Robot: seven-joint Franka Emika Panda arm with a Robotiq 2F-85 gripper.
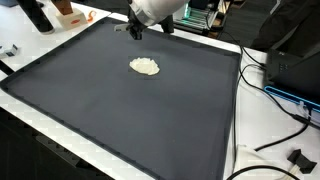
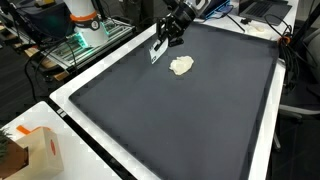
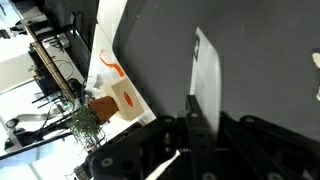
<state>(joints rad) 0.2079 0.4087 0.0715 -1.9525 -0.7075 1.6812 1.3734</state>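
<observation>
Nearest the camera in an exterior view: a cardboard box [image 2: 42, 152] with orange markings, on the white table [image 2: 70, 105] at the corner, off the mat. The wrist view shows the same box beside a potted plant [image 3: 85, 125]. Next, the dark mat [image 2: 170, 125] covers most of the tabletop. Farther in, a crumpled white lump [image 2: 181, 65] lies on the mat by itself, in both exterior views. Just beyond the lump, toward the mat's far edge, the gripper [image 2: 164, 40] hangs above the mat, its fingers clenched on a white strip [image 2: 157, 52]. The strip is thin, flat and stiff-looking. It slants down from the fingers toward the mat, near the lump but apart from it. Whether its lower end touches the mat cannot be told. In the wrist view the strip [image 3: 206, 80] stands out between the dark fingers [image 3: 230, 135] and runs away from the camera over the mat. Farthest back: an orange-and-white object [image 2: 85, 18] past the table edge, with blurred bench clutter behind.
</observation>
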